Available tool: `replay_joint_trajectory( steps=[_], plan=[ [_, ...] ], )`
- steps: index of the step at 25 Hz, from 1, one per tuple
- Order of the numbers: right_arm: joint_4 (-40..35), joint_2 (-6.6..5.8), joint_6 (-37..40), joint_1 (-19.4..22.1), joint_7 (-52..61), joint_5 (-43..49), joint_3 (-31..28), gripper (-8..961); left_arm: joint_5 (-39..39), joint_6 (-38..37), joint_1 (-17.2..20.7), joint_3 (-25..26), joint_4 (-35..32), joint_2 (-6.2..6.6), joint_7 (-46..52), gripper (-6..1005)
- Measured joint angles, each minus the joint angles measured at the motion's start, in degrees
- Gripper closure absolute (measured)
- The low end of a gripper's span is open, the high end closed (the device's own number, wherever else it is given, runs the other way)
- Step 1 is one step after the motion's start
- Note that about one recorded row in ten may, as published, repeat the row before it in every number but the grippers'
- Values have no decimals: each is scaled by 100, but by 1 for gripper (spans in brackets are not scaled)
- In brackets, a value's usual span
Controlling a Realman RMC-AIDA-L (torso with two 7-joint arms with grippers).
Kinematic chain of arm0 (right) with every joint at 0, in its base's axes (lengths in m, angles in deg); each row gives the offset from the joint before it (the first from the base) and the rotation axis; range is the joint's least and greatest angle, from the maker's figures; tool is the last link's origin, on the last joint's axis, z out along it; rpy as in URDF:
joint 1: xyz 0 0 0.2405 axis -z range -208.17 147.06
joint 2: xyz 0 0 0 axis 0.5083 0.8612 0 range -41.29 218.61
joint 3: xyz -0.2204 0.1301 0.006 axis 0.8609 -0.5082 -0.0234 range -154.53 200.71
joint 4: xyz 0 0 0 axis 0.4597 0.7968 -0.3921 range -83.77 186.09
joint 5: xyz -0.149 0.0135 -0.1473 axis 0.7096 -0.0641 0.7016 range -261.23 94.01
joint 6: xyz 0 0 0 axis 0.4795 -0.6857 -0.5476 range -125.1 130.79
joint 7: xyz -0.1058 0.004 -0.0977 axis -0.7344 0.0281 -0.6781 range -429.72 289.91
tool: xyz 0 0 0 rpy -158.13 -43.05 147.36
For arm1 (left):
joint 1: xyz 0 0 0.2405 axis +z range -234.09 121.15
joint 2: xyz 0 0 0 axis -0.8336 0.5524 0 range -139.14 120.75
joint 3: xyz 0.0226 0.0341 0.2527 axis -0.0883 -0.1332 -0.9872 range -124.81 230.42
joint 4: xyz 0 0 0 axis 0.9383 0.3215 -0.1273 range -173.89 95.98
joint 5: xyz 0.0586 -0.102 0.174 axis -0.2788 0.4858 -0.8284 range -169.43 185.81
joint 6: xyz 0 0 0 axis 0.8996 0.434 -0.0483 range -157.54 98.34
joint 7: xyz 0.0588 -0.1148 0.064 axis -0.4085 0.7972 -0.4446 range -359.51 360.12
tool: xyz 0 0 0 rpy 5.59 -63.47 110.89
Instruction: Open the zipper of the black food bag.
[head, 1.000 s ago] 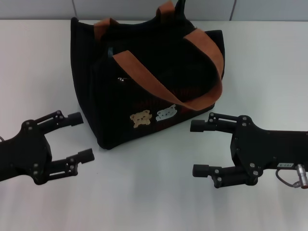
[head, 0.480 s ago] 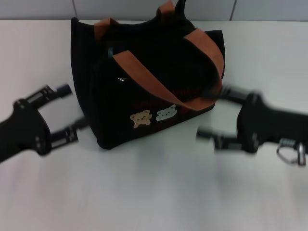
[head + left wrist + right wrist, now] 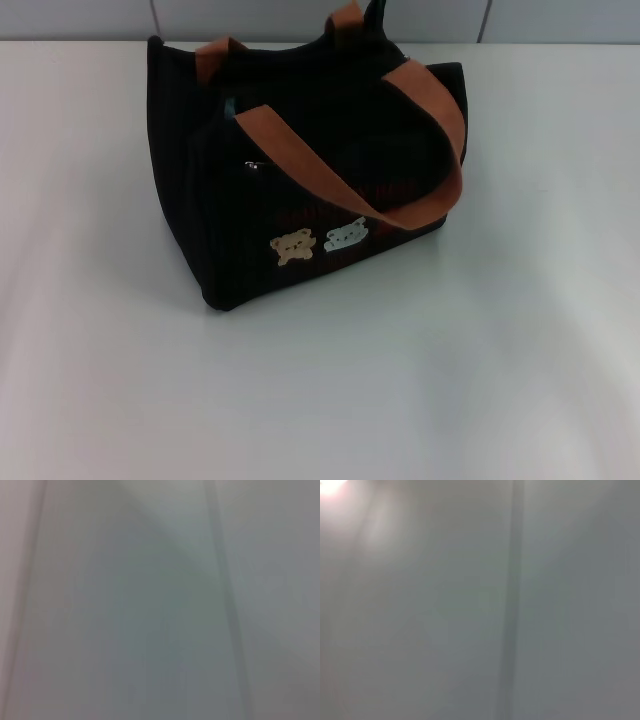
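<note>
The black food bag [image 3: 300, 190] stands on the white table [image 3: 320, 400] in the head view, slightly left of centre and towards the back. Two brown-orange strap handles [image 3: 330, 180] arch over its top; the nearer one droops across the front face. A tan bear patch [image 3: 293, 246] and a pale blue-white one [image 3: 346, 235] sit low on the front. A tiny silver pull [image 3: 251, 165] shows on the front pocket. The zipper along the dark top cannot be made out. Neither gripper appears in any view; both wrist views show only blurred grey surface.
A grey tiled wall [image 3: 300, 18] runs behind the table's far edge. Bare white tabletop lies in front of the bag and on both sides.
Both arms, which stood open-fingered at either side of the bag a second ago, have drawn outward and left the head view. The bag has not moved.
</note>
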Motion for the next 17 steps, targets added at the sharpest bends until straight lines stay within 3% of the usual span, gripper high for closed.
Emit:
replay_joint_trajectory(
  steps=[1,3,5,17],
  plan=[
    [0,0,0,0,0,0,0,112,0,0,0,0,0,0,0,186],
    [101,3,-203,-138,-204,-354,-356,112,10,267,-124,608,168,-3,-10,186],
    [117,-6,-463,-230,-288,-498,-594,112,9,390,-181,780,185,-2,21,186],
    [-99,-26,-733,-394,-457,-519,-674,112,-54,420,-313,794,155,14,36,186]
  ],
)
